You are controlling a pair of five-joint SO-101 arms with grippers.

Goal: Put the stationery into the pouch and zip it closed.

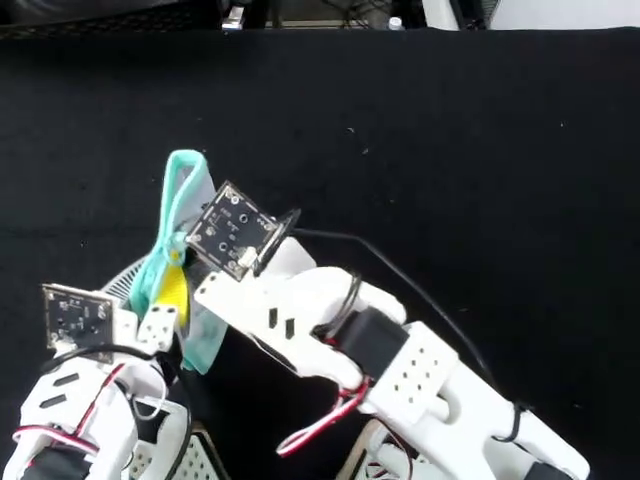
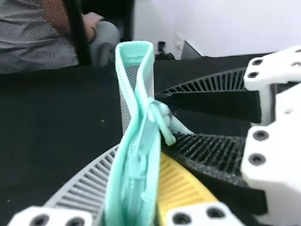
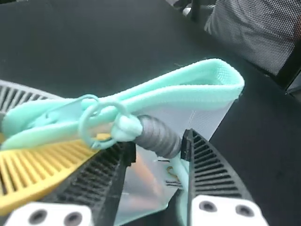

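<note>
The mint-green pouch (image 1: 184, 190) with clear walls is held up above the black table. My left gripper (image 2: 134, 200) is shut on its near end, a grey finger (image 2: 77, 188) on one side and a yellow finger (image 2: 181, 186) on the other. My right gripper (image 3: 155, 141) comes in from the side, its black fingers (image 3: 106, 172) part open around the grey zip pull (image 3: 157, 134) with its mint knot and ring (image 3: 96, 120). In the left wrist view the pull's knot (image 2: 160, 117) sits partway along the zipper band (image 2: 136, 155). Something orange shows faintly through the clear wall (image 3: 146, 176).
Black cloth covers the table (image 1: 450, 150), with open room to the right and behind the pouch. The right arm's cable (image 1: 400, 275) trails over the cloth. A seated person (image 2: 33, 37) is beyond the table's far edge.
</note>
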